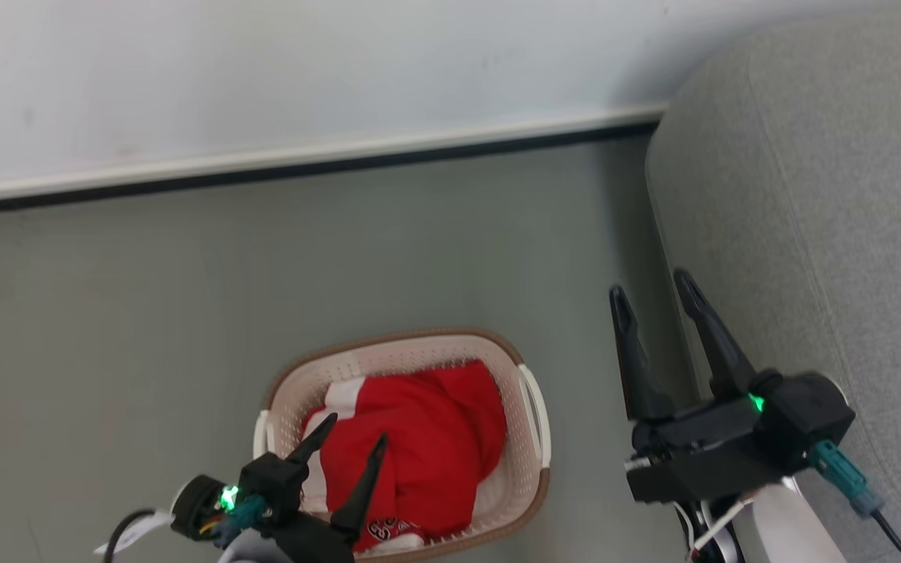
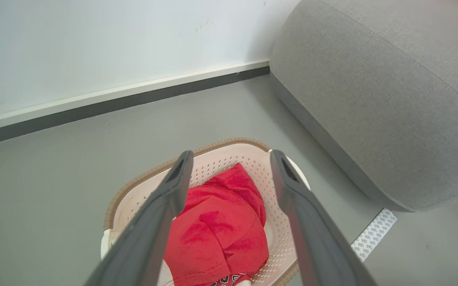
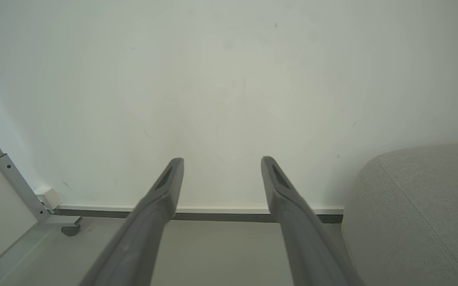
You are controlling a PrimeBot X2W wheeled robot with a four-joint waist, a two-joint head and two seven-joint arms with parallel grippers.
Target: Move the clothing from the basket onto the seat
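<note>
Red clothing (image 1: 427, 446) with white trim lies bunched in the cream basket (image 1: 533, 407) on the floor, a dark printed logo showing at its near edge. My left gripper (image 1: 355, 432) hovers open above the basket's near left part, nothing between its fingers. In the left wrist view the open left gripper (image 2: 231, 157) frames the clothing (image 2: 217, 226) and the basket (image 2: 229, 159). The grey seat (image 1: 818, 203) fills the right side. My right gripper (image 1: 650, 285) stands open beside the seat's edge, right of the basket. In the right wrist view the right gripper (image 3: 221, 161) faces the wall, the seat (image 3: 416, 214) at its right.
A white wall with a skirting board (image 1: 302, 160) runs across the back. Grey floor (image 1: 184, 297) spreads left of and behind the basket. A patterned strip (image 2: 374, 234) lies on the floor by the seat's base. A metal frame foot (image 3: 60, 218) stands at the wall.
</note>
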